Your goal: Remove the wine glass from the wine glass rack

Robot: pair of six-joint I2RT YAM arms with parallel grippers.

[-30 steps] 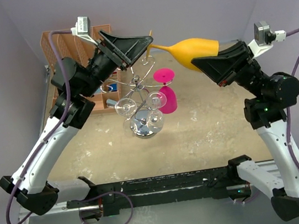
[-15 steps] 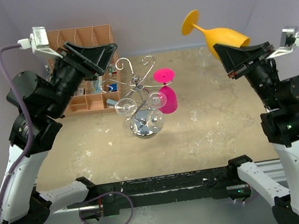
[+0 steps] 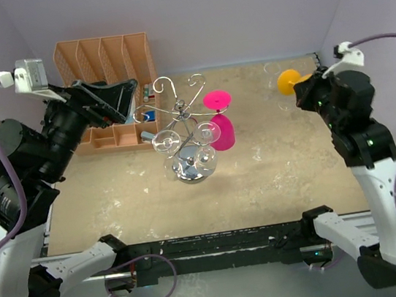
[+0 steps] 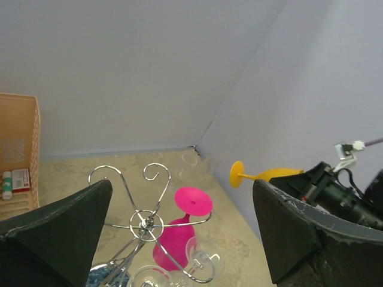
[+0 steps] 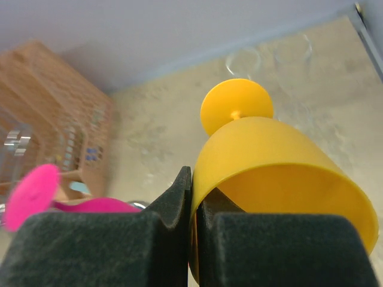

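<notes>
While top view shows yellow-orange plastic wine glass [image 3: 289, 80] clear of shiny silver wire rack [image 3: 178, 111], right gripper [image 3: 306, 86] holds it. Left wrist: left gripper [image 4: 182, 194] gaping, empty. Right wrist: jaws pinch bowl wall, seemingly firmly. Removal done; next, gentle set-down.

**Two arms raised: one grip wide, one tight**

The left arm [image 3: 18, 181] rears up at nine o'clock in the overhead view, elbow folded. The left gripper [image 4: 182, 188] aims toward three o'clock with its fingers spread wide. At three o'clock the right arm [image 3: 363, 140] stands tall, wrist bent toward ten o'clock. The right gripper [image 5: 191, 179] is pinched on the rim of a yellow glass [image 5: 269, 161].
</notes>
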